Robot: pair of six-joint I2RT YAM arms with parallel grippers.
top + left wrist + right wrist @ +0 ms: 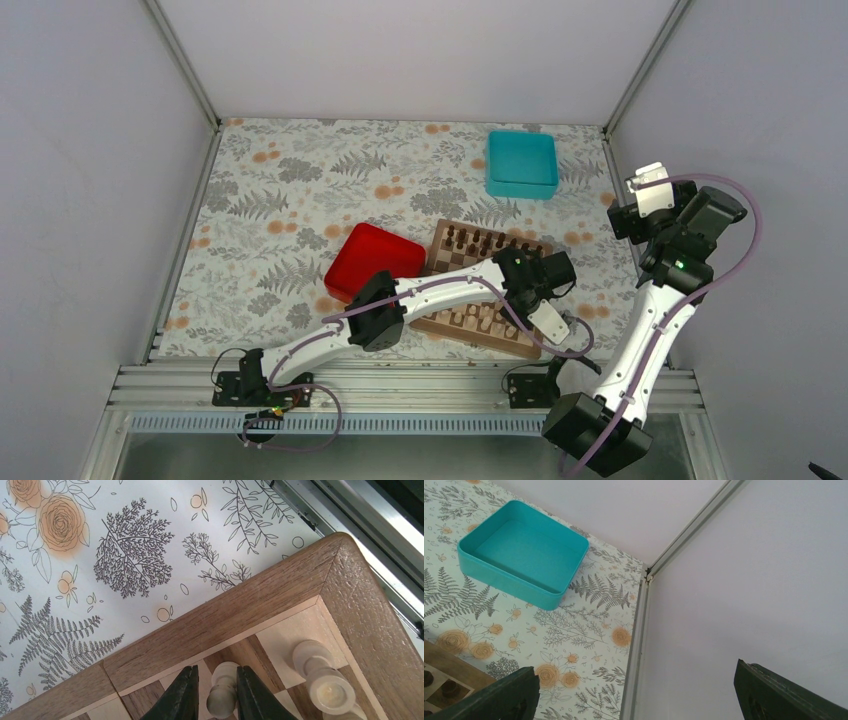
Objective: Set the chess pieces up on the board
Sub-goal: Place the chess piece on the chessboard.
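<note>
Left fingers [177, 700] are dark tapered wedges, set narrow with a pale cream chess piece [222, 687] standing between them on the board [240, 610]. One finger looks to be touching it and a sliver of square shows on the other side, so I honestly can't tell if it's pinched. Just outside the touching finger, in the corner square, stands a second piece [320, 672], smooth turned wood with a round base. The board's border is coarse-grained brown wood, mitred at the corner.

Past the fingertips the counter [100, 605] has a white covering printed with grey ferns and orange roses.

Right fingers [499, 697] are spread wide in open air. Beyond them sits a teal box [524, 555], smooth-walled with rounded corners, then plain pale walls and a metal corner rail [644, 605]. A glossy red tray [372, 260] sits beside the board.
</note>
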